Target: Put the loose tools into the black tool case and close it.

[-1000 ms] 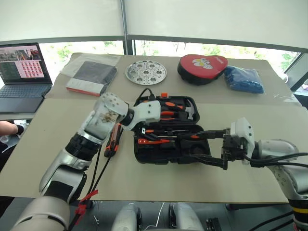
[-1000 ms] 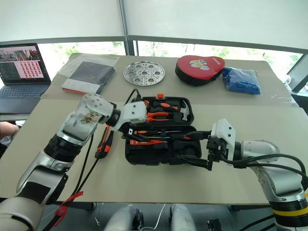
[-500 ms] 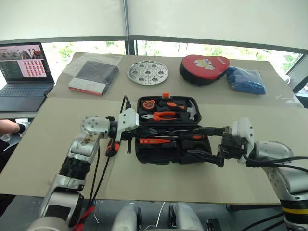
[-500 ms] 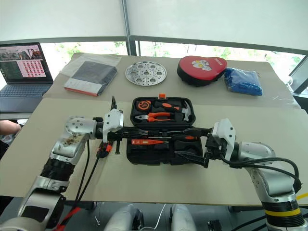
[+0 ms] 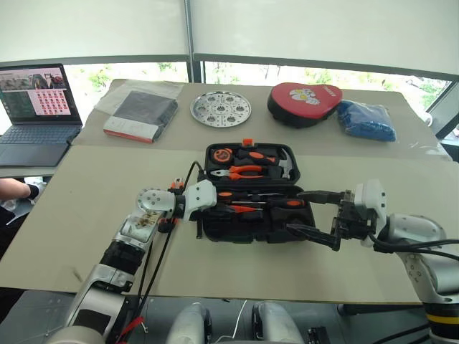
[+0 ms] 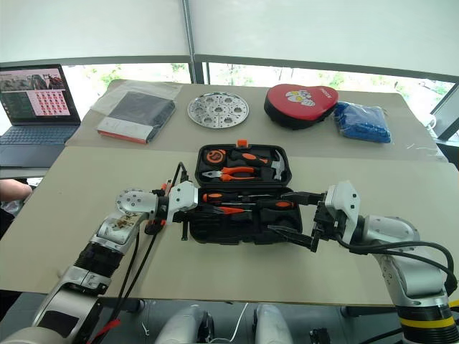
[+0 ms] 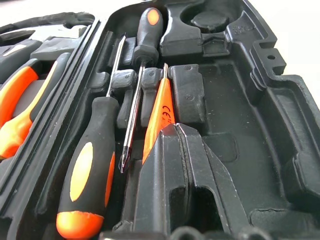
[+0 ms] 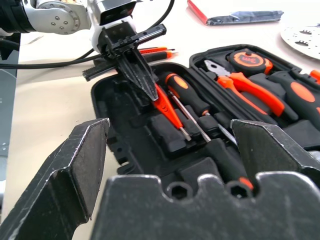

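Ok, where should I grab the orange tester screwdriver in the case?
Probably the tester screwdriver by its orange body, mid-length, from above, squeezing across it: it lies flat in the black tool case, thin tip tucked between ribs, another screwdriver alongside.

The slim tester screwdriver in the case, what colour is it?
Orange, the slim tester screwdriver lying in the black tool case; clearest in the left wrist view.

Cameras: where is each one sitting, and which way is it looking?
Left eye and right eye views: on the head, looking forward and down at the black tool case on the table; both arms show.
Left wrist view: on the left arm, looking along the shut left gripper at the slim orange tester screwdriver.
Right wrist view: on the right arm, looking between the open right gripper's fingers across the case.
Shared: both wrist views show the tester and the two screwdrivers.
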Controlling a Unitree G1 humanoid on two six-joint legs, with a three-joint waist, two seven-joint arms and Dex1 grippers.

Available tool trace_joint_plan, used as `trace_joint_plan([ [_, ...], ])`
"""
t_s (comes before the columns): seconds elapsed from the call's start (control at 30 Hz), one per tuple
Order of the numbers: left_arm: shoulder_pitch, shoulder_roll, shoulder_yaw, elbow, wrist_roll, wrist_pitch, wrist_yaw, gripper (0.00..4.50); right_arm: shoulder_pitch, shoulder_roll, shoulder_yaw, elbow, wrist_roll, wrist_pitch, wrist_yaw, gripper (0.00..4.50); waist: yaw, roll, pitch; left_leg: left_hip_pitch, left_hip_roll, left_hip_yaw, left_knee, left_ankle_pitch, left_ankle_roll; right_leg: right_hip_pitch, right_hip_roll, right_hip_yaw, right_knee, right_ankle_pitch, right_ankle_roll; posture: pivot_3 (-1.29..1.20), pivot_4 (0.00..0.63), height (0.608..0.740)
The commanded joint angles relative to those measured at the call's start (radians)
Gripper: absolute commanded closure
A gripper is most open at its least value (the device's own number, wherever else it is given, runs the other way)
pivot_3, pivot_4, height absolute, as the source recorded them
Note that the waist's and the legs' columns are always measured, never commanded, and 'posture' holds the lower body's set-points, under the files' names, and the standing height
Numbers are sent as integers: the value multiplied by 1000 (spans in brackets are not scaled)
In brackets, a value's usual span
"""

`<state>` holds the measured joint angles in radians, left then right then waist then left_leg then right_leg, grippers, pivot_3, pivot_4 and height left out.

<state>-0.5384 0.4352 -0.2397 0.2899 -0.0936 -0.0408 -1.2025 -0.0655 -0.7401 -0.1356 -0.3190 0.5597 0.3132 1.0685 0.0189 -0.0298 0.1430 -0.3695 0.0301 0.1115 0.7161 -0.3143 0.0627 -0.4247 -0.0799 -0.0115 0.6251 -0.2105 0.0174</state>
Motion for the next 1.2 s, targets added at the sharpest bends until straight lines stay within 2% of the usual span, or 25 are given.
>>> trace_joint_plan([
  [0.03, -9, -9, -1, -13, -17, 4, 4, 4457, 0, -22, -35, -42, 30, 15, 3, 0, 0, 0, 0, 0, 0, 0, 0, 0, 0, 0, 0, 0, 0, 0, 0, 0, 150, 740],
  [0.27, -12, -32, 22, -14, -55, 37, 17, 4457, 2, -30, -32, -65, 46, 49, -7, 0, 2, 0, 0, 0, 0, 0, 0, 0, 0, 0, 0, 0, 0, 0, 0, 0, 150, 740],
  [0.4, -11, -32, 4, 0, -15, 35, 48, 4457, -4, -29, -27, -73, 45, 67, -13, 0, 2, 0, 0, 0, 0, 0, 0, 0, 0, 0, 0, 0, -1, 0, 0, 0, 150, 740],
  [0.53, 2, -13, -40, 9, 27, 53, 36, 4457, -6, -28, -25, -75, 45, 77, -15, 0, 2, 0, 0, 0, 0, 0, 0, 0, 0, 0, 0, 0, -1, 0, 0, 0, 150, 740],
  [0.73, 27, 1, -84, -28, 44, 171, 30, 4457, -4, -26, -24, -77, 46, 82, -16, 0, -2, 1, -1, 1, 0, 0, -1, 0, 0, 1, 0, 0, -1, 0, 0, 0, 150, 740],
  [0.93, 59, 44, -69, -81, 48, 218, 54, 4457, 0, -25, -34, -73, 47, 81, -17, 0, -5, 1, -1, 1, 0, 0, -1, 0, 0, 1, 0, 0, -1, 0, 0, 0, 150, 740],
  [1.03, 97, 53, -12, -151, -18, 152, 51, 4457, 4, -16, -49, -58, 41, 58, -24, 0, -13, 2, -1, 1, 1, 0, -2, 0, 0, 1, 1, 0, -1, 0, 0, 0, 150, 740],
  [1.1, 125, 35, 72, -205, -84, 103, 89, 4457, 8, 0, -69, -41, 34, 24, -30, 0, -17, 2, -1, 2, 2, 0, -3, 0, 0, 0, 1, 1, -1, 0, -1, 0, 150, 740],
  [1.2, 190, 37, 228, -331, -216, 146, 154, 3645, 21, 23, -117, 9, 19, -52, -31, 0, -16, 2, -1, 0, 3, 0, -3, 0, -1, -2, 1, 0, 0, 0, -1, 0, 150, 740],
])
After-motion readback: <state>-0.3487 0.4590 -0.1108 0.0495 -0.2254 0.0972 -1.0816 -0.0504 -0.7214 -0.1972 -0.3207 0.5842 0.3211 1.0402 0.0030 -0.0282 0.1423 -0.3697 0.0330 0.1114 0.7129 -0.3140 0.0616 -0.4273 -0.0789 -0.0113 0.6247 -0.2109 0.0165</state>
